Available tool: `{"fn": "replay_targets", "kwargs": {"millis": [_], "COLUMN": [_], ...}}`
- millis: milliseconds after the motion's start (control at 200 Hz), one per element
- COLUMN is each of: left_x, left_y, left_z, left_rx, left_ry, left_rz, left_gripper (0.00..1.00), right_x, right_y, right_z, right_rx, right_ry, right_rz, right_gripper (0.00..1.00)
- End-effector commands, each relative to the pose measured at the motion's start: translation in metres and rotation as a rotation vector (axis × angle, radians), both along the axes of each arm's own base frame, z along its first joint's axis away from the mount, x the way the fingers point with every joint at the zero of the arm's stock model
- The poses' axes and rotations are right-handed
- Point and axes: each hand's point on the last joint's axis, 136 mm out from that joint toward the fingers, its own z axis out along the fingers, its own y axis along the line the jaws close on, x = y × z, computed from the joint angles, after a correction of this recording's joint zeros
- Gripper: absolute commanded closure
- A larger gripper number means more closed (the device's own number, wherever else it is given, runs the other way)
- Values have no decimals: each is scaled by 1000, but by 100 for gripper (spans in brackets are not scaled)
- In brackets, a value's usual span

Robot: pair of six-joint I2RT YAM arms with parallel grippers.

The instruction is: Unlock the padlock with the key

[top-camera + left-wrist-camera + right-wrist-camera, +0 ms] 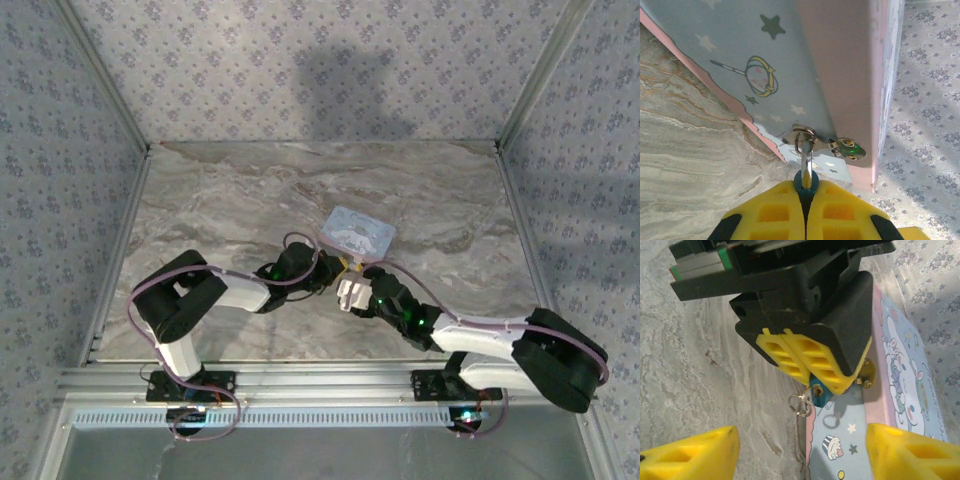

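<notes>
The padlock (805,181) hangs at the front edge of the box (765,50), its silvery shackle passed through the hasp (805,136), low over the marble surface (685,165). The left jaws are closed on the padlock's blue body. The right jaws stand wide open, holding nothing, just short of it. Expect a light, rigid, smooth metal part that will likely pivot on the shackle and slip if pinched at an edge; grip the flat sides of the body, as the left jaws do. The left wrist view shows the shackle and hasp but not the keyhole end. The right wrist view shows a wire key ring (800,404) dangling from that end, suggesting a seated key, though its blade cannot be seen. The top view shows both arms meeting at the box's near edge
</notes>
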Motion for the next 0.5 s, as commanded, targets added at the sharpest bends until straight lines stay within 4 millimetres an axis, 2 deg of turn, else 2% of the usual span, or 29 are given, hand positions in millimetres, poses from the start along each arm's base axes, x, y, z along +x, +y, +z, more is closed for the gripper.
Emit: {"fn": "replay_targets", "kwargs": {"millis": [0, 265, 495], "left_x": [4, 4, 4], "left_y": [-1, -1, -3], "left_z": [24, 25, 26], "left_rx": [-50, -52, -55], "left_ry": [-47, -46, -45], "left_rz": [-1, -2, -4], "left_gripper": [100, 100, 100], "right_x": [10, 13, 17], "right_y": [5, 10, 10], "right_z": [12, 12, 13], "right_rx": [-2, 57, 67], "right_ry": [-72, -59, -56], "right_rz": [-23, -43, -49], "right_gripper": [35, 52, 60]}}
